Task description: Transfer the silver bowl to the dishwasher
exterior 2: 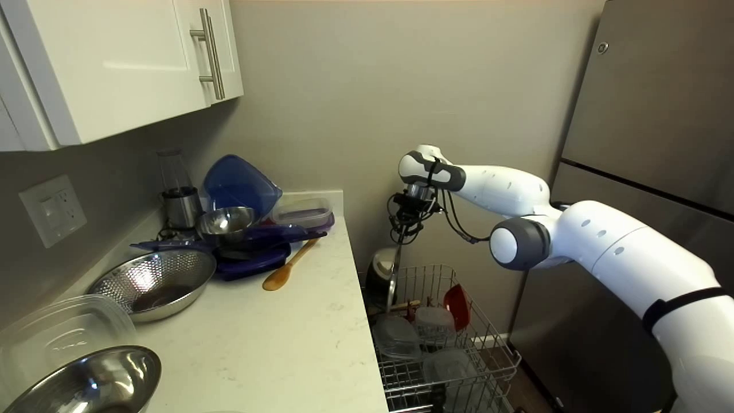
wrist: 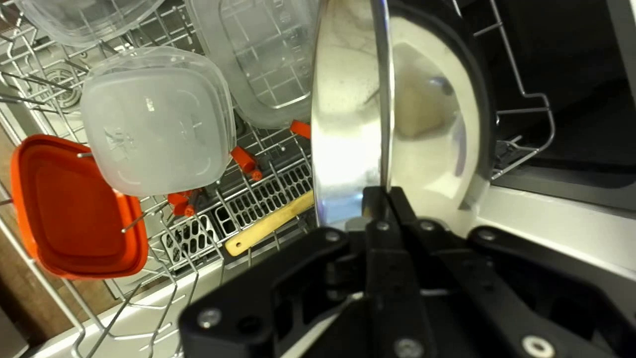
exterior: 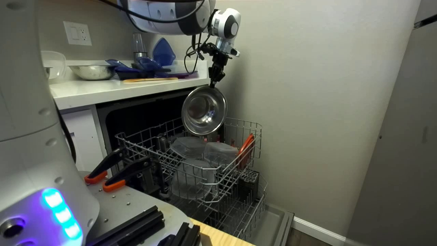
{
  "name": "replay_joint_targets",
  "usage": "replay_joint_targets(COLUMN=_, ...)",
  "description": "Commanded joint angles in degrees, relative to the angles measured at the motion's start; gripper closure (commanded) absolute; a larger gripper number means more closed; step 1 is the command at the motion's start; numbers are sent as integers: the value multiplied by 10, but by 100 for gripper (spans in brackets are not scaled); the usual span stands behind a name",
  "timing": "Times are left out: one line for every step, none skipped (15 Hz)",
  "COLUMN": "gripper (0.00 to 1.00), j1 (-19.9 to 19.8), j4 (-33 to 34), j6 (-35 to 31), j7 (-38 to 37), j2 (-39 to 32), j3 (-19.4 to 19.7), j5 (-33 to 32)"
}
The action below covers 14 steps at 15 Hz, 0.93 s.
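The silver bowl [exterior: 203, 111] hangs on edge, nearly upright, over the back of the dishwasher's upper rack [exterior: 216, 167]. Its shiny inside faces the camera in that exterior view. In an exterior view the bowl [exterior 2: 393, 281] shows almost edge-on, its lower rim below the rack's top wire. I cannot tell whether it touches the rack. My gripper [exterior: 212, 84] is shut on the bowl's top rim, fingers pointing down. In the wrist view the fingertips [wrist: 385, 194] pinch the rim of the bowl [wrist: 348, 114]. The dishwasher's dark cavity [exterior: 143, 112] is partly hidden by the rack.
The rack holds clear containers [wrist: 159, 124], a red-orange lid [wrist: 79, 209] and a wooden utensil [wrist: 268, 223]. The white counter [exterior 2: 275, 355] bounds one side, with a colander [exterior 2: 160, 281], another metal bowl [exterior 2: 92, 384] and a wooden spoon [exterior 2: 278, 278]. A wall stands behind.
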State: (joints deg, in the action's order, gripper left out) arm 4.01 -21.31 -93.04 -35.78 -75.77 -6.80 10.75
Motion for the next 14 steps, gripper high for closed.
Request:
replay_joint_targets(gripper=99, j1=-18, j4=0, j6=-42, j7=60, j2=-8, j3=-34, j5=38)
replay_joint_targets(gripper=99, j1=-22, j4=7, j6=-40, j7=67, j2=-13, j3=-42, j5=37)
replay_joint_targets(gripper=99, j1=-25, j4=7, j6=-39, j7=76, j2=-14, j3=-46, j5=38)
replay_joint_targets(gripper=99, j1=-27, j4=0, j6=-40, j7=86, j2=-9, j3=-44, j5=43)
replay_joint_targets(gripper=99, j1=-28, j4=7, j6=-35, j7=90, j2=-11, j3=-49, j5=35)
replay_joint_targets(gripper=99, j1=-27, j4=1, j6=-38, j7=96, j2=-7, j3=-42, j5=39)
replay_joint_targets(gripper=99, j1=-27, j4=1, j6=-40, j7=100, j2=-7, j3=-42, j5=39)
replay_joint_targets(gripper=99, j1=-29, j4=1, j6=-47, j7=101, j2=-9, j3=-44, j5=42)
replay_joint_targets(gripper=99, j1=-32, j4=2, j6=-53, j7=99, j2=-10, j3=-48, j5=47)
replay_joint_targets(gripper=99, j1=-35, j4=1, j6=-48, j7=100, j2=-8, j3=-52, j5=52)
replay_joint_targets(gripper=99, j1=-39, j4=8, j6=-32, j7=106, j2=-10, j3=-62, j5=50)
replay_joint_targets(gripper=99, j1=-42, j4=8, j6=-20, j7=114, j2=-8, j3=-65, j5=51)
replay_joint_targets(gripper=99, j1=-45, j4=8, j6=-15, j7=120, j2=-7, j3=-69, j5=51)
replay_joint_targets(gripper=99, j1=-49, j4=8, j6=-4, j7=130, j2=-5, j3=-74, j5=51)
